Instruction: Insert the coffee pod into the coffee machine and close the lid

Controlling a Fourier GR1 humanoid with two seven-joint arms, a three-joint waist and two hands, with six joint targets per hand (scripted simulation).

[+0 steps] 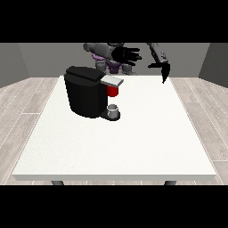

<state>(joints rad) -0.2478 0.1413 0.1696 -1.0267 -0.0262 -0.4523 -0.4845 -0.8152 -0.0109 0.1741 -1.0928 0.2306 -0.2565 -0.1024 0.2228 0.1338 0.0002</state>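
A black coffee machine (pixel 87 91) stands on the white table (pixel 133 142), a red thing at the machine (pixel 112 91) under its grey lid (pixel 113 80). A grey thing (pixel 113 109) rests at its base. Behind the machine, one hand (pixel 127 55) spreads its fingers; the hand at the view's right (pixel 163 71) points straight fingers downward.

White table (pixel 133 147), rectangular, on dark legs over a pale plank floor (pixel 22 107). Black coffee machine (pixel 84 91) standing on the far left part of the top. Small grey thing (pixel 113 108) on the machine's base at its right side. Not identifiable as the pod.
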